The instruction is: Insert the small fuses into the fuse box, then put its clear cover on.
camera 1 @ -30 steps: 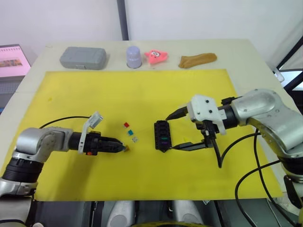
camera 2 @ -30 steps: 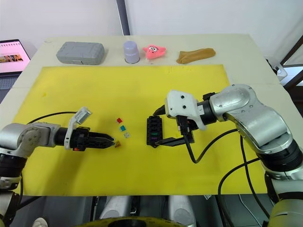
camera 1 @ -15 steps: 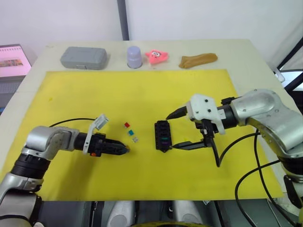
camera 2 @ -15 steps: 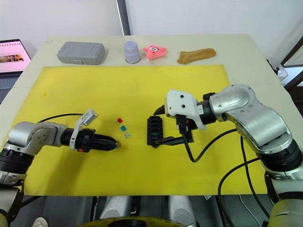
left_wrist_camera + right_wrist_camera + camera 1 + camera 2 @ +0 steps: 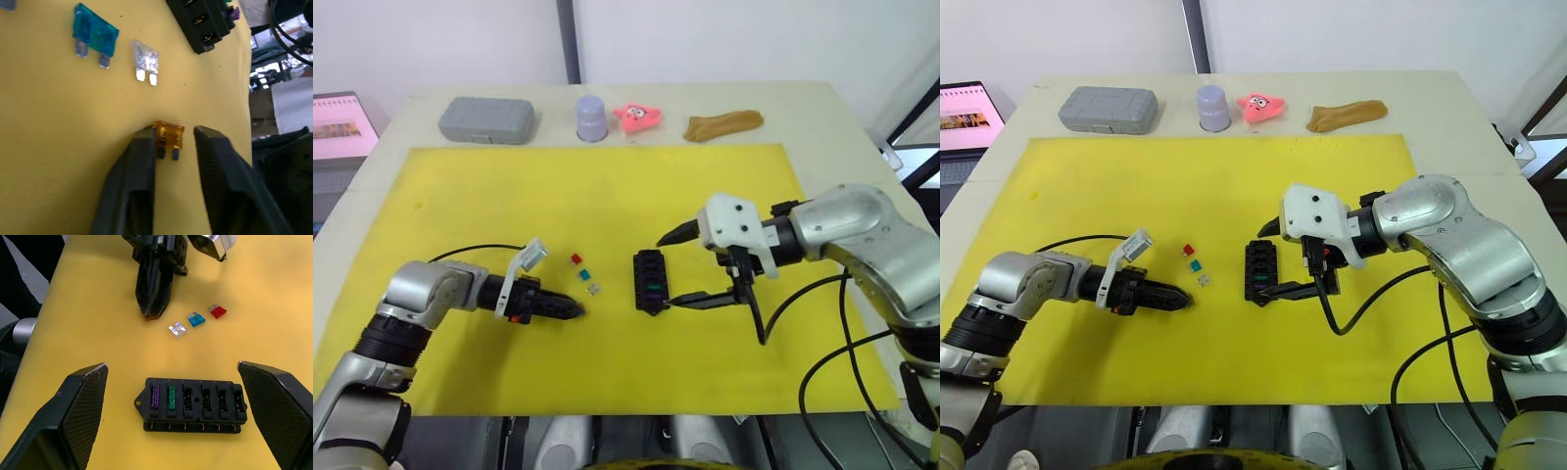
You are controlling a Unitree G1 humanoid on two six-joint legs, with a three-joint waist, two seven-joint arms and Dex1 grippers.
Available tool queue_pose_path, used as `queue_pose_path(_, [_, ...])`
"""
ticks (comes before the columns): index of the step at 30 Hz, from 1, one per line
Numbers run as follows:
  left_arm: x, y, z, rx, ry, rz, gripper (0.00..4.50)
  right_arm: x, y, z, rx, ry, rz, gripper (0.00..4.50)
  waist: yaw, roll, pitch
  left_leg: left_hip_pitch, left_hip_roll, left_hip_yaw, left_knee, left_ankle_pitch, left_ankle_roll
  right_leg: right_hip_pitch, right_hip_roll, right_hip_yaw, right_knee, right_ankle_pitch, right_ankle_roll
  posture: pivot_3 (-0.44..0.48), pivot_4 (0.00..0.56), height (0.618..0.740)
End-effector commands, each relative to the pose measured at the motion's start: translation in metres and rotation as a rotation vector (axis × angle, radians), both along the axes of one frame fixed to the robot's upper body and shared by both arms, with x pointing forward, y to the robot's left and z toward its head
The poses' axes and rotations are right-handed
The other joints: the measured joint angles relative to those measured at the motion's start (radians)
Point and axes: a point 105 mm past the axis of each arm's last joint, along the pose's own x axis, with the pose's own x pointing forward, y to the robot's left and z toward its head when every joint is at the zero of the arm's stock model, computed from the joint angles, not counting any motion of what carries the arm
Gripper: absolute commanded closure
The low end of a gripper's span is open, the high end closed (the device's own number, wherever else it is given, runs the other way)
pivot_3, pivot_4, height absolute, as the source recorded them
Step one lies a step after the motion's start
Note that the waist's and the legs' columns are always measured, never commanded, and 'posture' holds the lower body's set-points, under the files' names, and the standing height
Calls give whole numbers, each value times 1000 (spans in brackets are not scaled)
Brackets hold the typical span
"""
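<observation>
Left gripper rests on the yellow mat, fingers apart around the amber fuse. Right gripper hangs wide open over the fuse box.

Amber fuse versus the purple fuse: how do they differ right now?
The amber fuse lies loose on the yellow mat, between the open fingers of the left pincer; the purple fuse is seated in the fuse box. Amber shows its metal prongs; purple shows only its top edge. Both are small blade fuses.

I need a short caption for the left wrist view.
Left pincer open around the amber fuse on the yellow mat.
</observation>
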Motion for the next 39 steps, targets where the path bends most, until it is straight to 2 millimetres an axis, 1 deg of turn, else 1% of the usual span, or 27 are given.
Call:
queue_pose_path(1, [-4,-1,-10,21,24,-5,3246,-3,6,10,11,-50,32,0,0,0,0,0,0,0,0,0,0,0,0,0,0,0,0,0,150,740])
queue_pose_path(2, [-3,0,-11,25,21,-2,3246,-3,6,11,11,-52,32,0,0,0,0,0,0,0,0,0,0,0,0,0,0,0,0,0,150,740])
queue_pose_path(3, [-3,1,-11,28,19,0,3831,-3,7,11,12,-52,32,0,0,0,0,0,0,0,0,0,0,0,0,0,0,0,0,0,150,740])
queue_pose_path(5, [-3,2,-12,33,17,2,4465,-3,7,11,13,-53,32,0,0,0,0,0,0,0,0,0,0,0,0,0,0,0,0,0,150,740])
queue_pose_path(13, [-3,6,-9,34,10,12,4465,-3,8,11,16,-51,30,0,-1,0,0,0,0,0,0,0,0,0,0,0,0,0,0,0,150,740])
queue_pose_path(17, [-2,5,0,5,-20,17,4465,-4,8,10,19,-45,27,0,-1,0,0,0,0,0,0,0,0,0,0,0,0,0,0,0,150,740])
queue_pose_path(21, [0,1,31,-82,-109,24,4465,-5,7,11,43,4,3,0,-1,0,0,0,1,0,0,0,0,-1,0,0,0,0,0,0,150,740])
queue_pose_path(24, [-3,-3,61,-166,-195,21,4465,-5,7,16,103,105,-41,0,-1,-1,0,-1,1,-1,0,0,0,-1,0,0,0,0,0,0,150,740])
queue_pose_path(29, [-11,-16,97,-252,-311,-8,4465,1,9,24,209,310,-136,0,-1,-1,0,-1,1,-1,0,0,-1,-1,-2,0,0,0,0,0,150,740])
queue_pose_path(32, [-14,-25,111,-291,-359,-22,4465,2,13,26,239,421,-167,0,-1,-1,0,-1,1,-1,0,1,-2,-1,-2,1,0,0,0,0,150,740])
queue_pose_path(34, [-15,-32,117,-310,-382,-33,4465,0,17,25,250,498,-169,0,-1,-1,0,-1,1,-1,0,1,-2,-1,-2,1,0,0,0,0,150,740])
queue_pose_path(39, [-17,-43,123,-338,-400,-44,4465,-2,24,24,281,589,-179,0,-3,-1,0,-1,1,-1,0,1,-2,-1,-1,1,0,0,0,0,150,740])
